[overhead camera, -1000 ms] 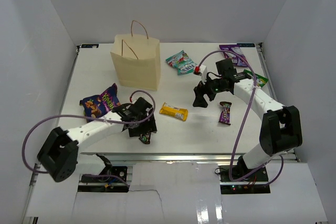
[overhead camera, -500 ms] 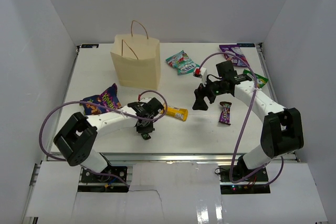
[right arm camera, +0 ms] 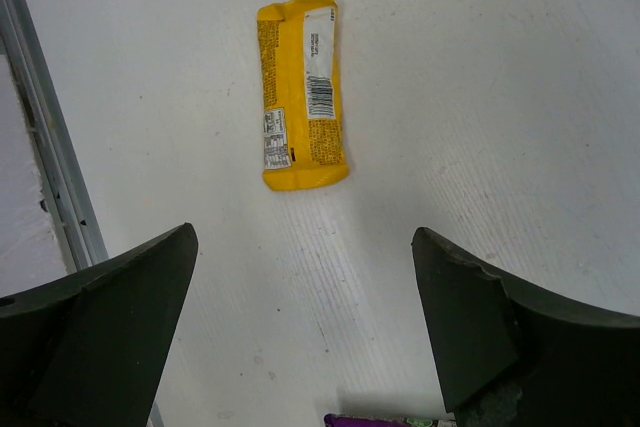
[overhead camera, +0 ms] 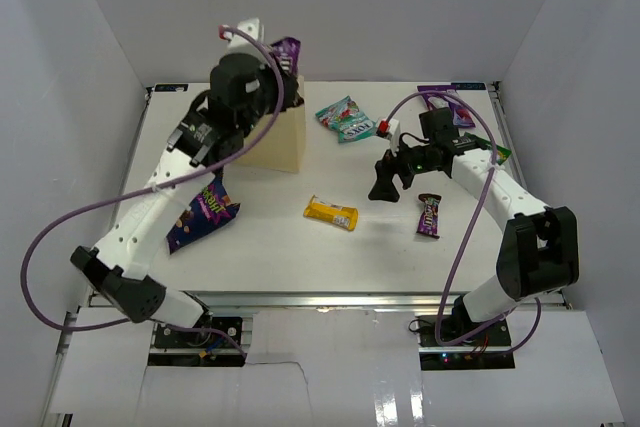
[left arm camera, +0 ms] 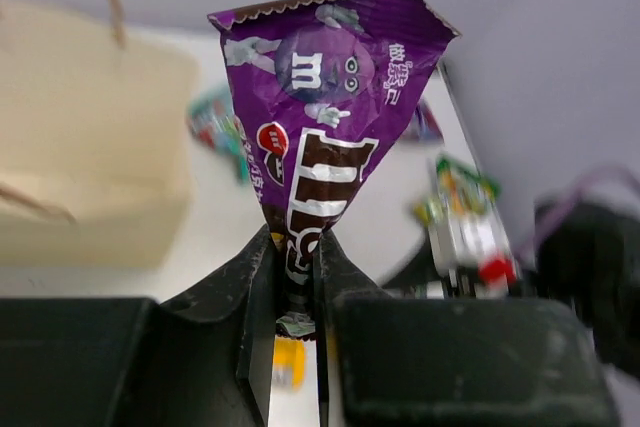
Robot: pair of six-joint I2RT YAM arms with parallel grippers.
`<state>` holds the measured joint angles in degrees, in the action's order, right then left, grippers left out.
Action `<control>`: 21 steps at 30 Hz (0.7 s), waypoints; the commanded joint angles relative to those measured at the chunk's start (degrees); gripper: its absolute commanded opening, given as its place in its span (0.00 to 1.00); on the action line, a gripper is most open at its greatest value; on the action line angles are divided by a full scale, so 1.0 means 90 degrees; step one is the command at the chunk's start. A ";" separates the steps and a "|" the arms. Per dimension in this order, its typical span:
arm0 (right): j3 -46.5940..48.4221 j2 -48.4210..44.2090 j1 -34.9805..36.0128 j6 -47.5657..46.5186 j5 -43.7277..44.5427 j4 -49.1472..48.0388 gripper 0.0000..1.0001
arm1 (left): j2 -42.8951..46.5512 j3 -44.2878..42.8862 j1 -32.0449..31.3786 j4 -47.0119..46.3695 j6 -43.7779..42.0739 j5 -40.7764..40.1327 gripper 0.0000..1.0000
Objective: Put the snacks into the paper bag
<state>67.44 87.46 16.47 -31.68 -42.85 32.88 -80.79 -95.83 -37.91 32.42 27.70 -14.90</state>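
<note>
Left gripper (left arm camera: 293, 277) clamped on purple packet (left arm camera: 325, 97), paper bag (overhead camera: 285, 145) largely hidden by arm (overhead camera: 160, 209), right gripper (right arm camera: 300, 317) apart, facing yellow bar (right arm camera: 300, 92)

We're pinching purple candy packet (left arm camera: 325, 87) by lower end in left gripper (left arm camera: 295, 244), packet standing upright; paper bag (left arm camera: 90, 147) sitting blurred behind-left.

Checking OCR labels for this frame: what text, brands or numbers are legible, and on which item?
"m": white, on the cartoon figure on the purple crinkled candy packet.
"m": large white letters, that packet's brown band.
Yellow wrapped bar: barcode and fine print, too small to read.
Teal-green pouch, dark blue-purple chip bag: lettering too blurred.
</note>
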 commanded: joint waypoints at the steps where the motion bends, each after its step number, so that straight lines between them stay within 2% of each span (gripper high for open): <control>1: 0.0261 0.0058 -0.0014 0.0102 -0.0229 -0.0070 0.94 | -0.1174 -0.1444 0.1064 0.0438 0.0102 0.0150 0.13; 4: 0.0261 0.0028 -0.0013 0.0112 -0.0161 -0.0099 0.94 | -0.2258 -0.2639 0.1302 0.0898 0.0301 0.0104 0.13; 7: 0.0232 -0.0001 -0.0004 0.0112 -0.0131 -0.0148 0.94 | -0.2759 -0.3403 0.1438 0.1017 0.0271 -0.0141 0.14; 11: 0.0212 0.0028 0.0016 0.0180 -0.0161 -0.0343 0.94 | -0.2956 -0.3444 0.1614 0.0997 0.0223 -0.0268 0.15; 16: 0.0455 0.0360 0.0376 0.0161 -0.0064 -0.0402 0.94 | -0.2820 -0.2996 0.1702 0.0977 0.0232 -0.0318 0.16; 19: 0.0505 0.0565 0.0707 0.0131 0.0297 -0.0597 0.94 | -0.2693 -0.2829 0.1703 0.0987 0.0232 -0.0308 0.29; 21: 0.0534 0.0750 0.0923 0.0364 0.0746 -0.0909 0.94 | -0.2605 -0.2761 0.1703 0.0987 0.0252 -0.0279 0.44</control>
<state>69.82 92.44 22.04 -30.13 -40.18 28.86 -110.08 -121.38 -22.85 42.06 29.61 -16.51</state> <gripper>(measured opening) 0.940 0.400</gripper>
